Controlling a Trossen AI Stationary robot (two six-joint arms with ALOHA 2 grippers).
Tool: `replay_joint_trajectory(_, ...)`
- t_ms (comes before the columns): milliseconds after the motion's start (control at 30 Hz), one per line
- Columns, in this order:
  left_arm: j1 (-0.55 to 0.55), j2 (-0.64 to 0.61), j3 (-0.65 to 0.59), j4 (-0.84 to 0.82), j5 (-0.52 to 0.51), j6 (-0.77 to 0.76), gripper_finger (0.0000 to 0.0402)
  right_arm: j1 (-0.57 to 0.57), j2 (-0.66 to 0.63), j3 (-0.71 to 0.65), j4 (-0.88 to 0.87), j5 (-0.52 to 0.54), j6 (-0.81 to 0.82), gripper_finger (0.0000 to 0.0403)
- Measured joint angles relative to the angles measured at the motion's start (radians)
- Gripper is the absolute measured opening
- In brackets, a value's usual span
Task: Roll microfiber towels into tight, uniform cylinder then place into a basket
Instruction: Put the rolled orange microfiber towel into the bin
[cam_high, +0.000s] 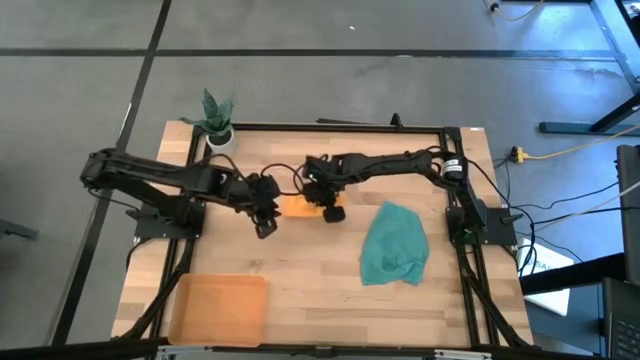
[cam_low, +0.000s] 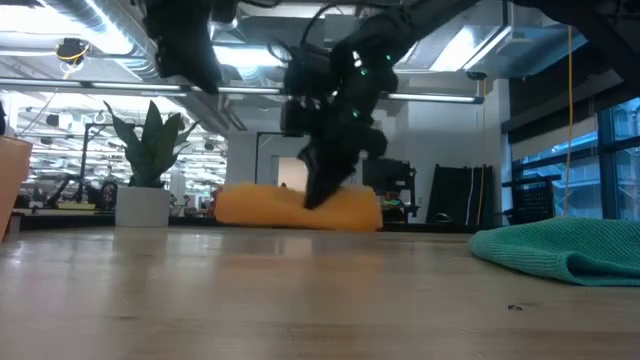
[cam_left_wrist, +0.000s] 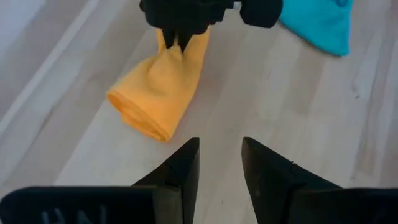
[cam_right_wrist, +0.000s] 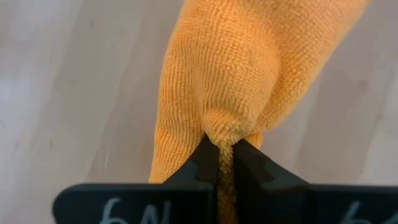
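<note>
Orange towel (cam_high: 298, 206), rolled up, lies mid-frame with its long side running left-right; your right gripper (cam_high: 331, 211) pinches it near its middle, and the spread left gripper (cam_high: 264, 226) waits lower-left.

Bright orange on the rolled towel (cam_high: 300, 206), its nap a fine looped weave seen close up; teal blue-green on the second towel (cam_high: 394, 246), plain and unpatterned. Orange-tan and translucent for the basket (cam_high: 219, 309); pale blond wood with faint grain and plank lines for the table (cam_high: 320, 290), edged by a black frame. Dark, near black, on the left gripper (cam_high: 264, 224) and right gripper (cam_high: 331, 211) alike, with white lettering on the right one's finger base; white on the pot (cam_high: 219, 137), green on its plant.
</note>
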Motion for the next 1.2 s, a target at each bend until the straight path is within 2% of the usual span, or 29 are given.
replay_joint_trajectory(367, -0.001, -0.125, 0.0, -0.196, -0.045, -0.041, 0.011, 0.028, -0.001, 0.186, -0.068, 0.007, 0.016, 0.0021)
replay_joint_trajectory(533, -0.001, -0.195, 0.0, -0.263, -0.06, -0.073, 0.011, 0.051, -0.003, 0.251, -0.092, 0.006, 0.09, 0.0021)
replay_joint_trajectory(967, -0.002, -0.4, 0.0, -0.42, -0.058, -0.08, 0.011, 0.13, -0.003, 0.27, 0.006, 0.003, 0.301, 0.0021)
replay_joint_trajectory(1133, -0.021, -0.449, 0.0, -0.443, -0.057, -0.079, 0.011, 0.158, -0.004, 0.27, 0.107, -0.004, 0.3, 0.0021)
replay_joint_trajectory(1200, -0.033, -0.47, 0.0, -0.466, -0.048, -0.104, 0.011, 0.167, -0.004, 0.27, 0.15, -0.045, 0.302, 0.0021)
